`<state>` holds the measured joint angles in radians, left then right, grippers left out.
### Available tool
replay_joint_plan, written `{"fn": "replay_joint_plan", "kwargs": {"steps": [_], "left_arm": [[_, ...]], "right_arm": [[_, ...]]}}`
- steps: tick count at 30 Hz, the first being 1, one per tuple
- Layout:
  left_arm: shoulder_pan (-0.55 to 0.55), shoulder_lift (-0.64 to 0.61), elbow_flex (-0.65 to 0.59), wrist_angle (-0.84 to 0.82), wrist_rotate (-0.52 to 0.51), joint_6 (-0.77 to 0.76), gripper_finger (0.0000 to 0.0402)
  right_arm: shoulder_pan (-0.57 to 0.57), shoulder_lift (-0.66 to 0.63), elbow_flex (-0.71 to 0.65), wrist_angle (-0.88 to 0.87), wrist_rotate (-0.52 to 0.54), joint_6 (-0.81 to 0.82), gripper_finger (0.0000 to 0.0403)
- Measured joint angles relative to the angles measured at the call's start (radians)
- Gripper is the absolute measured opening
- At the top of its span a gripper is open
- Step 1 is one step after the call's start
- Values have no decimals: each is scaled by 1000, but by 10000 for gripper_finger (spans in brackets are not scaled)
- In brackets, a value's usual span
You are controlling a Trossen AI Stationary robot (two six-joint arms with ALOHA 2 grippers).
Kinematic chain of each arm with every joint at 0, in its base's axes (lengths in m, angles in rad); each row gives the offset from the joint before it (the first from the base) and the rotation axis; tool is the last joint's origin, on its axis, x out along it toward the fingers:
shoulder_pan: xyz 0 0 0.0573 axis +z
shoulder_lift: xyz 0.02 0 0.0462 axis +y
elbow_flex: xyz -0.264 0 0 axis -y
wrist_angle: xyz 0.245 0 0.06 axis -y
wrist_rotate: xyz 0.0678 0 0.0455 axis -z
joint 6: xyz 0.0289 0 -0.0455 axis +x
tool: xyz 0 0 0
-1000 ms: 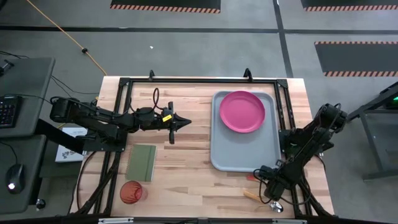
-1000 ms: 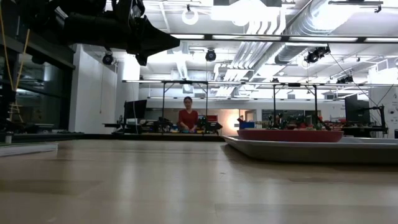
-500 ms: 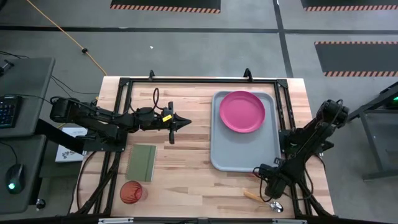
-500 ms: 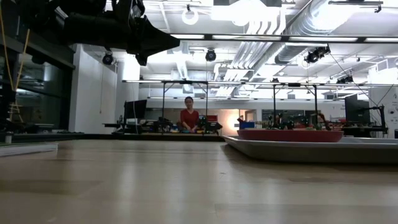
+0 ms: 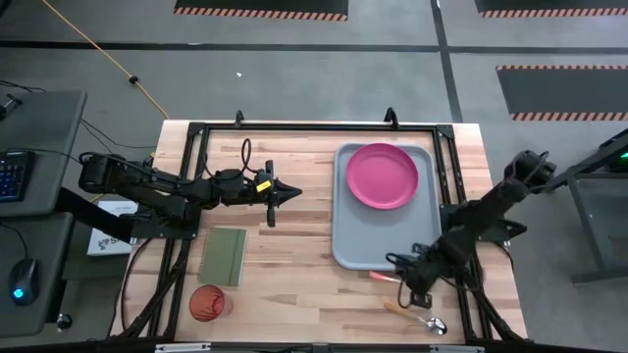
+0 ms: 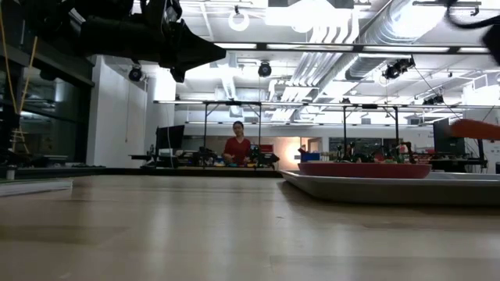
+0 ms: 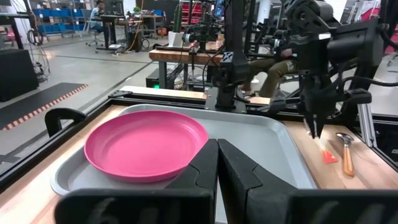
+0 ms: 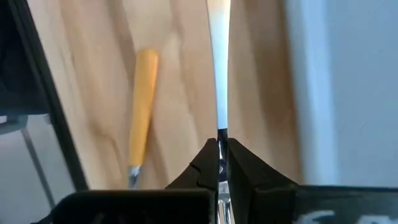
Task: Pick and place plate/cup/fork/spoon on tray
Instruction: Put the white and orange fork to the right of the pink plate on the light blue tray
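The magenta plate (image 5: pixel 382 176) lies in the far half of the blue-grey tray (image 5: pixel 385 245) at the table's right. My right gripper (image 5: pixel 404 282) is just off the tray's near edge, shut on the fork (image 5: pixel 379 276), whose orange-red handle (image 6: pixel 473 129) shows above tray height in the low view. The spoon (image 5: pixel 417 317) lies flat on the wood by the near right corner. The orange-red cup (image 5: pixel 207 303) stands upright at the near left. My left gripper (image 5: pixel 285 193) hovers shut over the table's middle, holding nothing. My right gripper pinches the fork's silver metal shank (image 8: pixel 219 118) between its two fingers, which come from above. The tine end shows between the fingers. The handle (image 8: pixel 219 9) sticks out toward the table's left, and the fork is lifted clear of the wood, about level.
A green notebook (image 5: pixel 223 255) lies flat just beyond the cup. A black frame (image 5: pixel 314 126) runs around the table's edges. Bare wood lies between the notebook and the tray. A person (image 6: pixel 237 148) sits far off in the room behind.
My right gripper has moved up and toward the table's left, along the tray's near edge, carrying the fork. The fork's orange-red handle, not visible in the low view before, now shows there above tray height. The spoon has stayed on the wood.
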<state>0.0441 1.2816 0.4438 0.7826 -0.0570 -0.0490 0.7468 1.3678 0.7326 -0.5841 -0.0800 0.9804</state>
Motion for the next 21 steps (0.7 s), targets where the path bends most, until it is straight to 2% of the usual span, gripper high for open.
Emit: {"fn": "replay_joint_plan", "kwargs": {"steps": [5,9,21], "left_arm": [[0,0,0,0,0,0,0],[0,0,0,0,0,0,0],[0,0,0,0,0,-2,0]], "right_arm": [[-105,-3,0,3,-38,-163,1],[-148,-30,0,11,-45,-221,0],[-144,-142,1,21,59,-213,0]]}}
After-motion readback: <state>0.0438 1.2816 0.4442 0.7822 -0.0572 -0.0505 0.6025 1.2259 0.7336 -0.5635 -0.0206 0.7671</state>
